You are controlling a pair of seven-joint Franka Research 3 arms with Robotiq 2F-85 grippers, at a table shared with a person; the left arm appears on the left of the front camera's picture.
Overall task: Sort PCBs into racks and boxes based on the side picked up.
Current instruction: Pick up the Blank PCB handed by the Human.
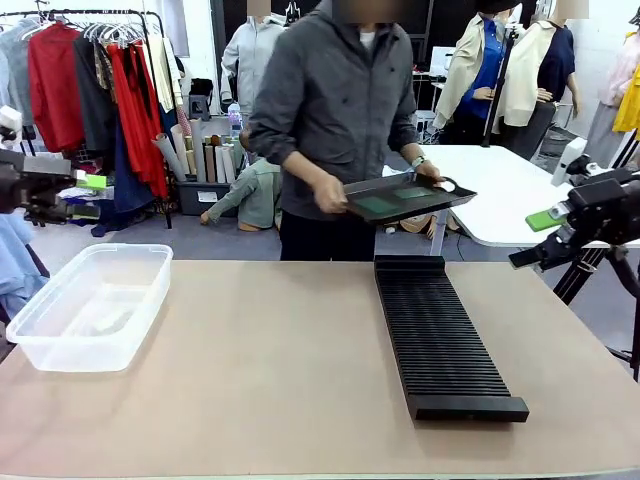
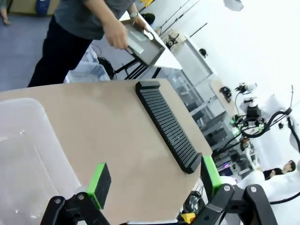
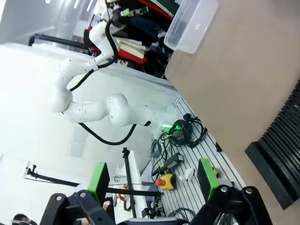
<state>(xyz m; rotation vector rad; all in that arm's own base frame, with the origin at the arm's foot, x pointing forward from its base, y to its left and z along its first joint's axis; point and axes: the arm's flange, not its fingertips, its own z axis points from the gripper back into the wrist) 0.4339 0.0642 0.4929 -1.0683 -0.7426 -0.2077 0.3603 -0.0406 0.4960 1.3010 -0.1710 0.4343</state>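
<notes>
Bearing tub and rack — tan table, hung clothes beyond.

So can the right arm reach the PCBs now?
Probably not: the PCBs lie on a black tray the person holds beyond the table's far edge; the right claw hangs open off to the side.

No legible text, labels, brands or numbers in any view. PCBs on the tray the person holds, well beyond the left fingers, are too small and blurred to read any print. Same for the gear low down between the right fingers: nothing resolves.
</notes>
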